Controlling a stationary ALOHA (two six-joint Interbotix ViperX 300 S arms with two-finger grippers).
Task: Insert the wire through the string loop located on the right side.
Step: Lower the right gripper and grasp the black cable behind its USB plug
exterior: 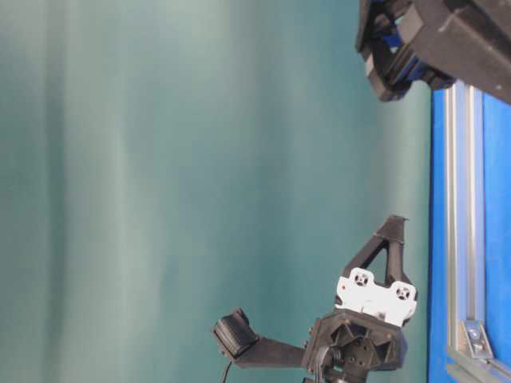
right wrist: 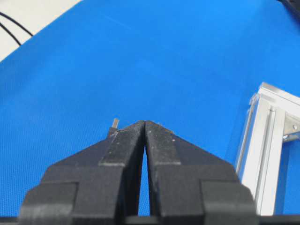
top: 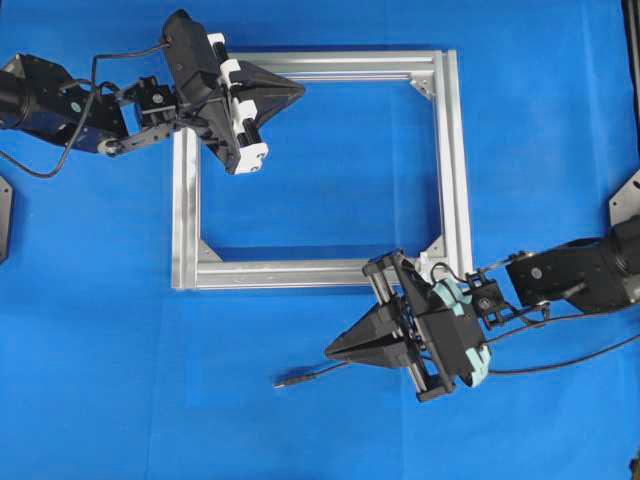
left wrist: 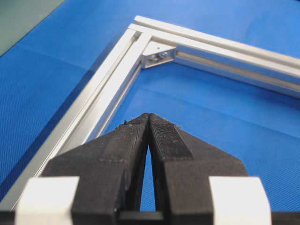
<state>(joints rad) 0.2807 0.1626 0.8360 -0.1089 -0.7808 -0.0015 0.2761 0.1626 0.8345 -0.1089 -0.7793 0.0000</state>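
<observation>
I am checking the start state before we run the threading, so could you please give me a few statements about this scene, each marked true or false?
1. Both grippers have their fingers closed. True: the left gripper and the right gripper each show fingers pressed together.
2. The right gripper holds the wire. False: the wire lies on the blue mat, its plug tip left of the closed fingers.
3. The left gripper hovers near a corner of the silver frame. True.
4. The wire lies inside the frame. False: it lies outside, below the frame's bottom bar in the overhead view.

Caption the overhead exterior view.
Both grippers, left and right, shut and empty; wire lies on blue mat below the aluminium frame.
</observation>
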